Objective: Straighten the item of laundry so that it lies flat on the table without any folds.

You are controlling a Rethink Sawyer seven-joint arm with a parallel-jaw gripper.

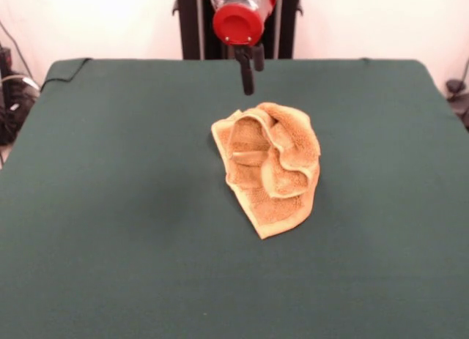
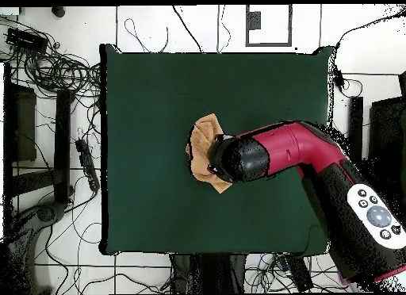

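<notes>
The orange-tan towel [image 1: 270, 167] lies crumpled in a heap with several folds near the middle of the dark green table [image 1: 110, 207]. Its hemmed edges curl up and over. My gripper [image 1: 250, 72] hangs from the red arm above the table, over the towel, with nothing in it and clear of the cloth. In the overhead view the arm's black and red head [image 2: 242, 158] covers part of the towel [image 2: 204, 137] and hides the gripper. The table [image 2: 158, 93] is far bigger than the towel.
The robot's black pedestal [image 1: 192, 20] stands at the table's far edge. Cables and dark gear [image 2: 47, 78] lie on the floor beside the table, off the cloth. Bare green cloth surrounds the towel on all sides.
</notes>
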